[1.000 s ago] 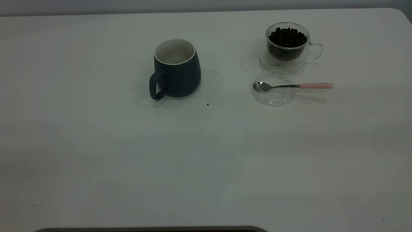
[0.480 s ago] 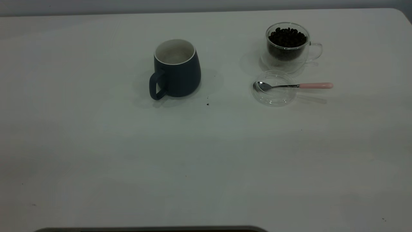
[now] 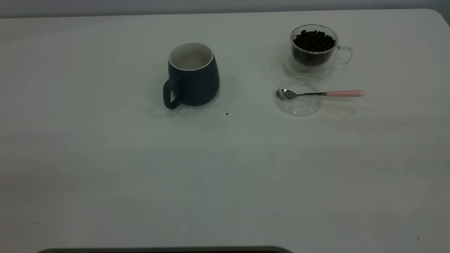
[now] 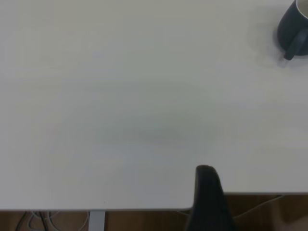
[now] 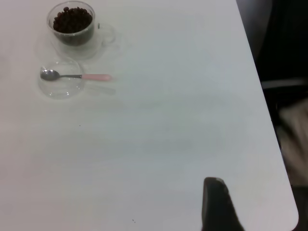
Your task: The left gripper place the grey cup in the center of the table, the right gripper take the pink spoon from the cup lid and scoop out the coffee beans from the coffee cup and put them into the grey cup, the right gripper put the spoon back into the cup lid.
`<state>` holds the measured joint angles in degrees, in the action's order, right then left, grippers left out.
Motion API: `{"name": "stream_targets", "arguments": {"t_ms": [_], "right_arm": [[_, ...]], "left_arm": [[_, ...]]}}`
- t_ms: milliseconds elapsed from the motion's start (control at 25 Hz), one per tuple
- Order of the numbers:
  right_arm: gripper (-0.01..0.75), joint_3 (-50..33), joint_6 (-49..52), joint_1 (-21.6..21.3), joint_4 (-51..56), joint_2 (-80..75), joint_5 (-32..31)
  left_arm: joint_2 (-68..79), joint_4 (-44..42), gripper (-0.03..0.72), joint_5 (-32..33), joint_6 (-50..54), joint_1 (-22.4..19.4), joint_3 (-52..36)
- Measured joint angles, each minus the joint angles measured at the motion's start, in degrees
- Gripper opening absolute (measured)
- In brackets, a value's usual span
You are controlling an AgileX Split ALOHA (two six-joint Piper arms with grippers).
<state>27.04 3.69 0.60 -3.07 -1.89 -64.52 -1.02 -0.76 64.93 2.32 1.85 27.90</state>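
Observation:
The grey cup (image 3: 193, 75) stands upright on the table (image 3: 225, 175), left of the middle, handle toward the near left; it also shows in the left wrist view (image 4: 293, 26). The coffee cup (image 3: 314, 51) with coffee beans (image 3: 314, 40) stands at the far right. In front of it lies the cup lid (image 3: 299, 96). The pink spoon (image 3: 323, 93) rests with its bowl in the lid and its handle pointing right. My left gripper (image 4: 208, 192) is near the table's edge, far from the grey cup. My right gripper (image 5: 216, 202) is near the table's corner, far from the spoon (image 5: 79, 76).
A few dark specks (image 3: 226, 113) lie near the grey cup. A dark strip (image 3: 165, 250) runs along the near edge in the exterior view. The table's rounded corner (image 5: 288, 211) and a dark area beyond it show in the right wrist view.

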Motion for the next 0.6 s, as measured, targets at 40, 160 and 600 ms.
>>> {"name": "stream_targets", "arguments": {"t_ms": [40,160,600], "right_arm": [[0.461,0.0,0.0,0.0,0.0,0.0,0.0],[0.453,0.0,0.0,0.0,0.0,0.0,0.0],[0.432,0.0,0.0,0.0,0.0,0.0,0.0]], "left_arm": [[0.0,0.0,0.565,0.0,-0.1,0.0,0.0],[0.0,0.0,0.565,0.0,-0.1,0.0,0.0],[0.0,0.0,0.565,0.0,-0.1,0.0,0.0]]}}
